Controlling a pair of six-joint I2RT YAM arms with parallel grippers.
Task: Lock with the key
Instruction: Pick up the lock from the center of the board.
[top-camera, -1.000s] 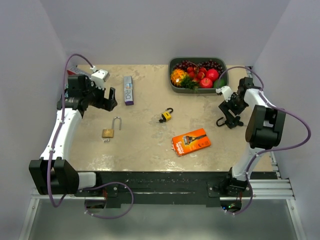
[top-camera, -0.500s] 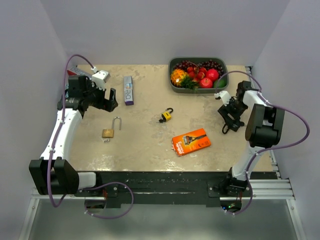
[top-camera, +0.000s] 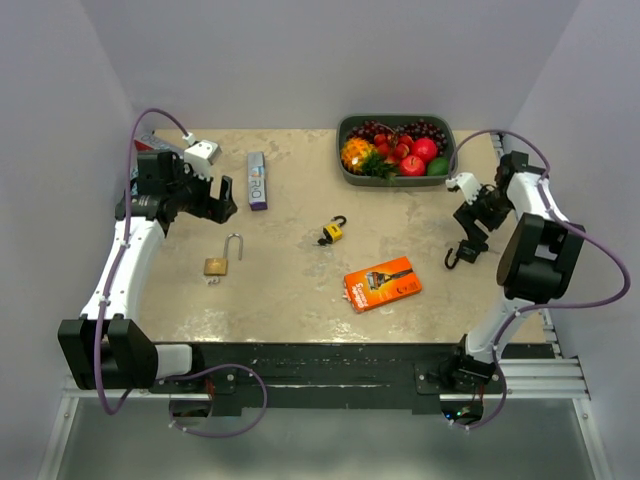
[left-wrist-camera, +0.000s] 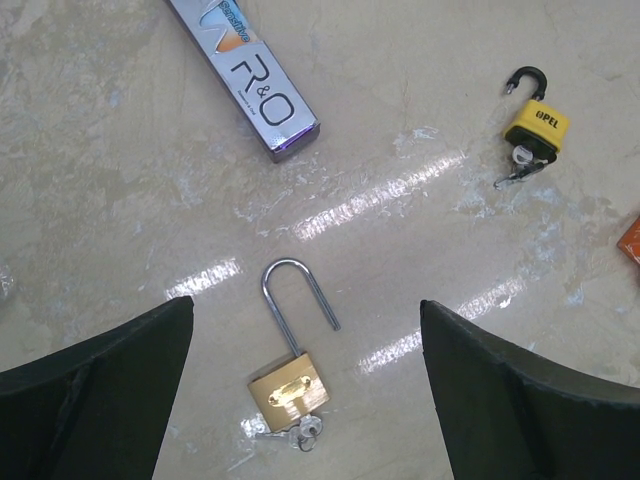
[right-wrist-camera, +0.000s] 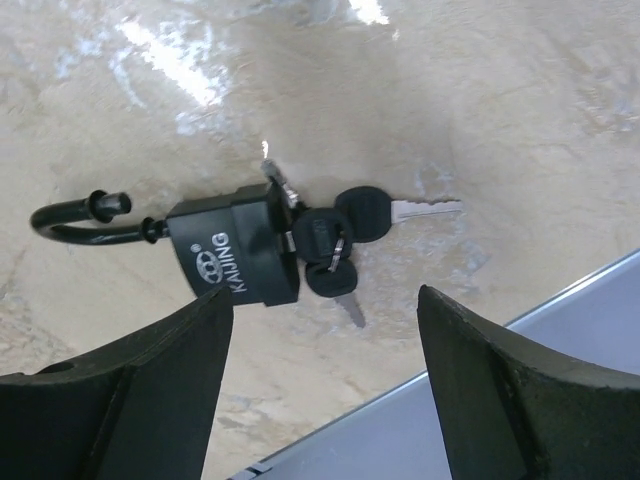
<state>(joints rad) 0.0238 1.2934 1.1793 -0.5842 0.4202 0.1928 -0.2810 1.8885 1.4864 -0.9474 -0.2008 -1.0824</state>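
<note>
A brass padlock (left-wrist-camera: 288, 380) lies with its shackle open and a key (left-wrist-camera: 297, 432) in its base; it also shows in the top view (top-camera: 217, 265). My left gripper (left-wrist-camera: 305, 310) is open and empty, hovering above it (top-camera: 218, 200). A black padlock (right-wrist-camera: 235, 255) with an open shackle and a bunch of black-headed keys (right-wrist-camera: 345, 235) lies near the table's right edge (top-camera: 458, 256). My right gripper (right-wrist-camera: 325, 300) is open and empty just above it (top-camera: 472, 230). A small yellow padlock (left-wrist-camera: 535, 125) with its shackle open lies mid-table (top-camera: 332, 232).
A silver-purple box (top-camera: 257, 180) lies at the back left. An orange box (top-camera: 382, 283) lies right of centre. A dark tray (top-camera: 345, 170) of fruit stands at the back right. The table's right edge (right-wrist-camera: 500, 400) runs close to the black padlock.
The right wrist has swung toward the table's right edge, and the black padlock lies a little nearer and further right than a second ago. The left arm has not moved.
</note>
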